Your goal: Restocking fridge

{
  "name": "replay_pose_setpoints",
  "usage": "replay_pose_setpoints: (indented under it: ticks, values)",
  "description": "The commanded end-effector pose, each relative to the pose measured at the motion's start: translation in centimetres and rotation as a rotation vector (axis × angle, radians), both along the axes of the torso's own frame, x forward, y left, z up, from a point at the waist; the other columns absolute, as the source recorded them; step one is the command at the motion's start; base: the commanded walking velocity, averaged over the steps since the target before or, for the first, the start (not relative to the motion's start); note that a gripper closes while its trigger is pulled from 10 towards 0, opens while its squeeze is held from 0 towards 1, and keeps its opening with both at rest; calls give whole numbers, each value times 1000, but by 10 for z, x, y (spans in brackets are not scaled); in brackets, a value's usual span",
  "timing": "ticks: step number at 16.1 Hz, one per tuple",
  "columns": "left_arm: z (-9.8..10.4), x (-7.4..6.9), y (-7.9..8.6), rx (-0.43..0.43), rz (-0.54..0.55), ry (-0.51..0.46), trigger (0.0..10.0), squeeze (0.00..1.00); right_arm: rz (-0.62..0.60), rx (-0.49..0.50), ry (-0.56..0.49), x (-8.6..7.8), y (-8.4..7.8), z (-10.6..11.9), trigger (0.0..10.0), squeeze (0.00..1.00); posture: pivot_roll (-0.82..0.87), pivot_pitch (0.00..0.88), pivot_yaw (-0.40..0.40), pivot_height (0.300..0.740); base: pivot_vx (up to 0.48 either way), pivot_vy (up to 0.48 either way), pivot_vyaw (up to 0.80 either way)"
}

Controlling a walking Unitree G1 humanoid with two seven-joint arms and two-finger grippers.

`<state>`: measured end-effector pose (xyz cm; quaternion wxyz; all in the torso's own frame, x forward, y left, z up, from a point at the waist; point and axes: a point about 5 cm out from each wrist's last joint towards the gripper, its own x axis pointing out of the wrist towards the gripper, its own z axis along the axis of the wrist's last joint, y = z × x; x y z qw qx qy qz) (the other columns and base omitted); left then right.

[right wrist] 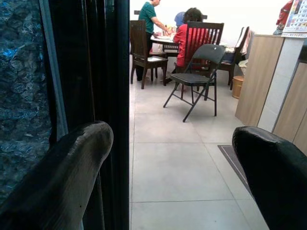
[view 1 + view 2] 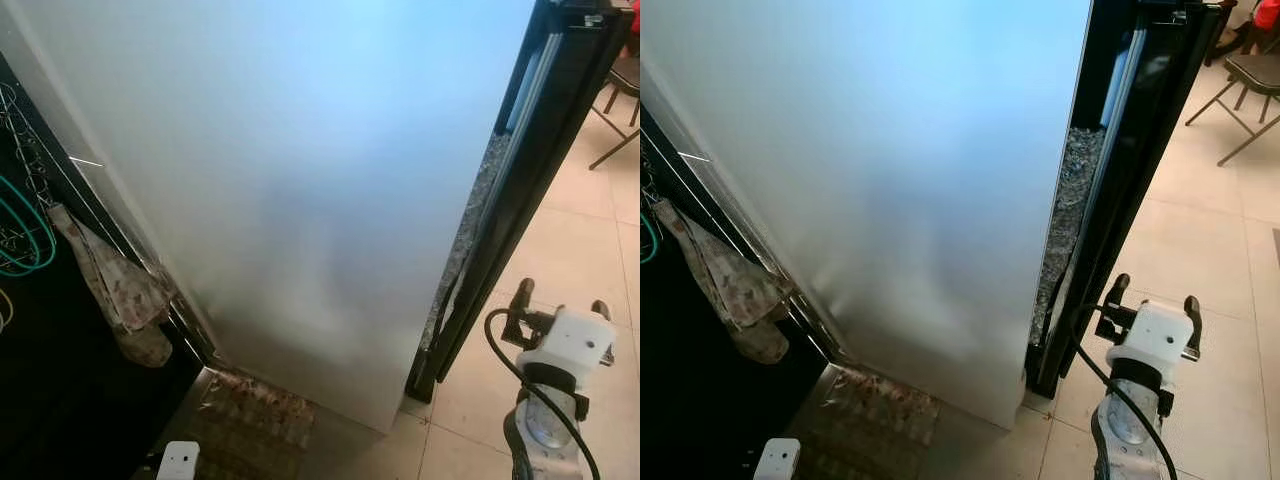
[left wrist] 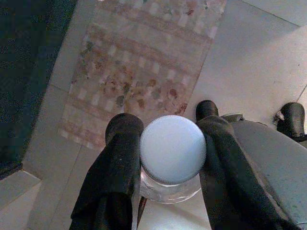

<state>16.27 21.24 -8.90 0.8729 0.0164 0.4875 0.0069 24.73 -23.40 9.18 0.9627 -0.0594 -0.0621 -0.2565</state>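
Note:
The fridge's large white panel [image 2: 300, 180] takes up most of the head views, with its black edge [image 2: 1130, 190] standing on the right. My left gripper [image 3: 168, 130] hangs low over the floor, shut on a clear bottle [image 3: 168, 191] with a round white cap [image 3: 172, 148]. The two black fingers [image 3: 117, 163] clamp the bottle's neck from both sides. At the lower right, my right gripper [image 2: 560, 300] is raised beside the black edge. It is open, its fingers [image 1: 62, 177] spread wide with nothing between them.
A patterned rug [image 2: 250, 420] lies on the tiles at the fridge's foot. On the left, a floral cloth bag [image 2: 125, 300] and green hoops [image 2: 30, 235] hang against a dark wall. A folding chair [image 1: 192, 76] and people at a dining table [image 1: 184, 33] are beyond, across open tile floor [image 2: 1210, 260].

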Motion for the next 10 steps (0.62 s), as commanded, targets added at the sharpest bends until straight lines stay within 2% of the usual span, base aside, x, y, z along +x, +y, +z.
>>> replay_pose_setpoints:
  ticks: [1,8,10]
  values:
    - [1,-1,6,14,2,5,10000,0,9,11,-16,3,4,5,10000,0,-107,0,102,740,0,0,0]
    - [0,-1,5,10,-3,5,10000,0,18,26,-27,6,8,8,10000,0,-109,0,100,740,0,0,0]
    - [1,-1,4,6,-1,3,10000,0,24,26,-25,7,8,9,10000,0,-109,0,97,740,253,0,0]
